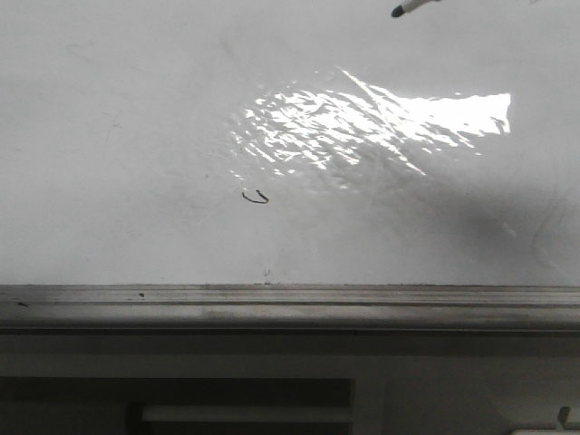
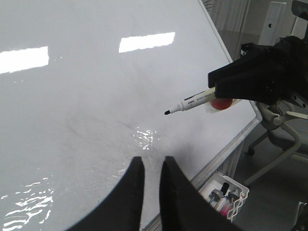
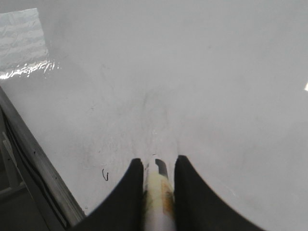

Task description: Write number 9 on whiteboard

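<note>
Right gripper (image 3: 156,166) clamps a black-tipped marker (image 2: 190,103) above the whiteboard (image 1: 136,109); left gripper (image 2: 150,168) nearly closed, empty; small squiggle (image 1: 256,197) visible.

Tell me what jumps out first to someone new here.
The bright wrinkly glare patch across the middle of the whiteboard, then the tiny black squiggle just below it. At the board's far right, the right gripper holds a marker, tip above the surface; no 9 is visible.
</note>
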Robot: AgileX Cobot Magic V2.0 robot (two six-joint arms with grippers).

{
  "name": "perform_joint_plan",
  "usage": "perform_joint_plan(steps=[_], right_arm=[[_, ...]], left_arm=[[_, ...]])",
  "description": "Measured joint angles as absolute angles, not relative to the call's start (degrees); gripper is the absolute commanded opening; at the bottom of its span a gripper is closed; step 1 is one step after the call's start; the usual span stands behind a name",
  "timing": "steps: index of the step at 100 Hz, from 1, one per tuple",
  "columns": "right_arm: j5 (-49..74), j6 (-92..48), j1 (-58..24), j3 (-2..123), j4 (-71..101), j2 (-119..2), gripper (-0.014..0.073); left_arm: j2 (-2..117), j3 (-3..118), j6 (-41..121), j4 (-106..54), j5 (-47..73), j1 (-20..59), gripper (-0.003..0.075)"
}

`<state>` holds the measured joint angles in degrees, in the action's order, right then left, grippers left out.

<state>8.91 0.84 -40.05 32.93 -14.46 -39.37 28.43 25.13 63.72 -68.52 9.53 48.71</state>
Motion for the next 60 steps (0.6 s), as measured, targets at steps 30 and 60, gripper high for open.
perform_joint_plan(steps=[30,60], right_arm=[[14.5,0.8,-39.8,39.9,-16.2,-47.6,-0.0040],[17.2,0.9,-37.4,40.4,-17.6,-49.9,-0.0040]], left_arm=[[28.4,25.1,63.7,-68.5,9.7,48.7,-0.0020],[28.4,25.1,63.7,-68.5,9.8,48.7,-0.0020]])
